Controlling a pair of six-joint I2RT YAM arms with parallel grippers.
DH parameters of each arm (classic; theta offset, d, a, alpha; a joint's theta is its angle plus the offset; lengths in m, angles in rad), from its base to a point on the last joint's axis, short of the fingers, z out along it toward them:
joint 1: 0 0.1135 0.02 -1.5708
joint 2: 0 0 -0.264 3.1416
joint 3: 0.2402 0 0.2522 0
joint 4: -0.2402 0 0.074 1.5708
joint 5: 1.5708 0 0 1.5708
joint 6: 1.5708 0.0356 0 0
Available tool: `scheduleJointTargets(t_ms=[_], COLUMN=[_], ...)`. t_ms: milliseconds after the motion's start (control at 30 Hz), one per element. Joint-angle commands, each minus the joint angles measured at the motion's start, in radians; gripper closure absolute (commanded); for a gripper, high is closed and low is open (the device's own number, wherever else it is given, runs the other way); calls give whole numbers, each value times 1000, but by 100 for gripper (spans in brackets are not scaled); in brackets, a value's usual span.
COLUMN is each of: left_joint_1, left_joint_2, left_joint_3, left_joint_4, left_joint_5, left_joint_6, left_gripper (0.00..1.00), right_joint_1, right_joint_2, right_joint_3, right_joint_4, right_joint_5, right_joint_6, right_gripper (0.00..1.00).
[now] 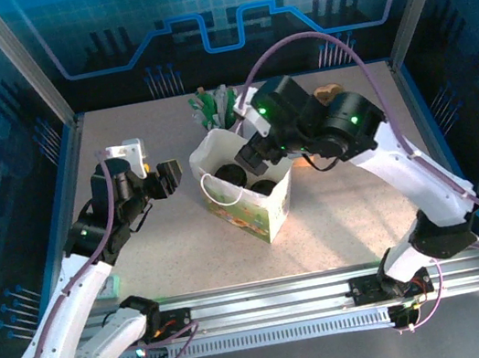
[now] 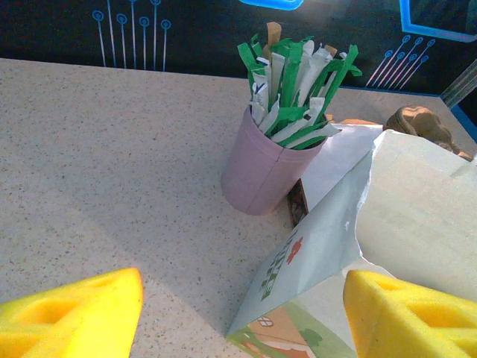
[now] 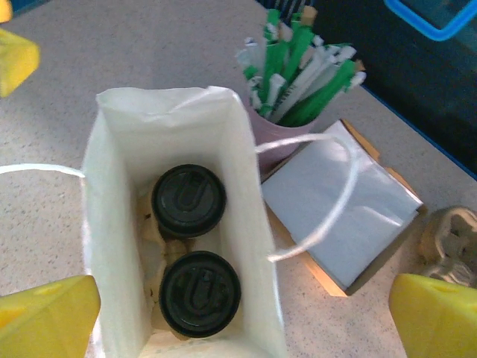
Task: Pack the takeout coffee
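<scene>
from the near edge of the table (image 1: 350, 224), the left arm reaches up to 1 o'clock and the right arm sweeps in from 3 o'clock.

the left gripper (image 1: 166, 181) sits high at 9 o'clock of the white paper bag (image 1: 274, 215), just beside it and apart from it. its yellow pads (image 2: 74, 313) stand partly spread with nothing between them. its own camera shows what the top view hides: the bag's printed side wall (image 2: 298, 261) seen from the side, and past it, at 12 o'clock, the pink cup (image 2: 261, 171) of green-and-white sticks.

the right gripper (image 1: 253, 160) hangs above the bag's open mouth. its pads (image 3: 436, 313) are spread as wide as they go and it carries nothing. its camera looks straight down inside the bag (image 3: 246, 186), which the left wrist view cannot do.

the takeout coffee (image 3: 200, 293) stands upright on the bag's floor, directly beneath that open hand and not touching it. a second lidded cup (image 3: 188, 200) stands just beside it at 10 o'clock. only their round black lids are visible; the top view gives them as two dark discs (image 1: 262, 186).

farther on, at 1 o'clock of the bag, the pink cup (image 3: 276, 145) stands. a stack of white napkins (image 3: 335, 216) lies at 3 o'clock of it. a brown object (image 3: 451, 239) lies beyond, too blurred to name.
</scene>
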Motion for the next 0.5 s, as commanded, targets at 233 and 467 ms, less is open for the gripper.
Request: scheduleJointTargets(t_ms=[233, 467], left_joint_1=[9, 9], left_joint_2=[12, 52], left_joint_3=[48, 118], left_joint_4=[-8, -46], left_joint_5=[-8, -20], left_joint_6=[3, -7], left_gripper=[25, 24], right_joint_1=[-160, -275], right_joint_2=[-204, -299], right_joint_3=[-251, -411], right_joint_4=[177, 246], right_joint_5=[-48, -137], right_joint_6=[79, 120], right_gripper=[0, 0])
